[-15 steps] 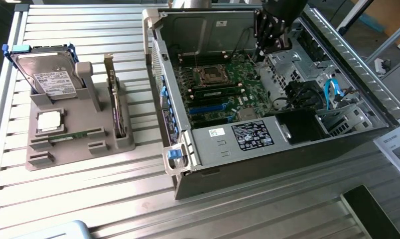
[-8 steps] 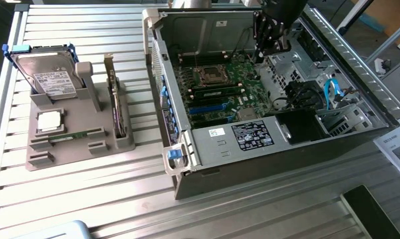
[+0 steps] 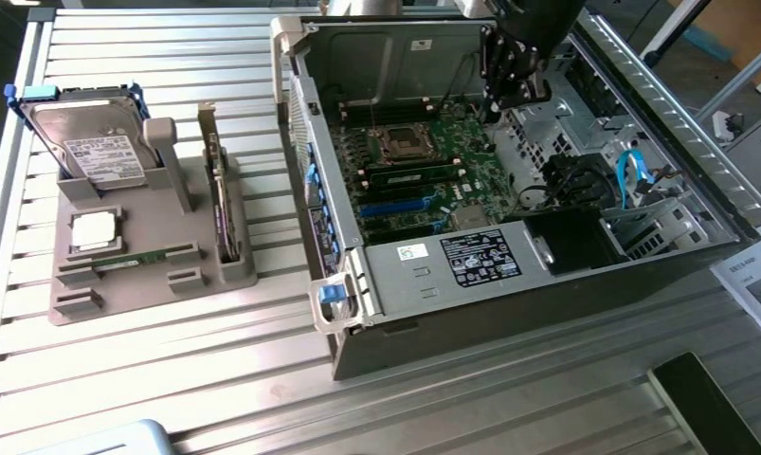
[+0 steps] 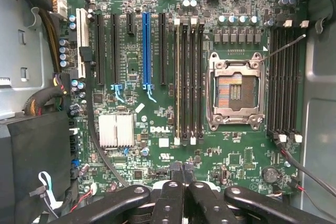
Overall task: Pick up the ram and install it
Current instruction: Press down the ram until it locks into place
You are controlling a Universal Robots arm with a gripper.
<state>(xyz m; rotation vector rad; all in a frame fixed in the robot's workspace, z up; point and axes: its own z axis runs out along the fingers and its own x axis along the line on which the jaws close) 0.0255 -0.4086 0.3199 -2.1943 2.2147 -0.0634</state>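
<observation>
The ram (image 3: 412, 176) is a narrow green stick standing on edge in one of the long black memory slots beside the processor socket (image 3: 395, 142). From above, the ram (image 4: 181, 82) shows as a thin strip in the leftmost slot of that bank. My gripper (image 3: 512, 100) hangs inside the open computer case, above the motherboard (image 4: 157, 129) and apart from the stick. In the wrist view my gripper (image 4: 181, 170) is shut, its black fingers pressed together with nothing between them.
On the exterior view's left, a grey fixture (image 3: 127, 284) holds a hard drive (image 3: 96, 142), a tall card with a metal bracket (image 3: 216, 180), a processor (image 3: 92, 230) and a second green stick (image 3: 140, 258). Case walls (image 3: 304, 171), cables (image 3: 630, 175) and a grey power supply (image 4: 31, 161) ring the board.
</observation>
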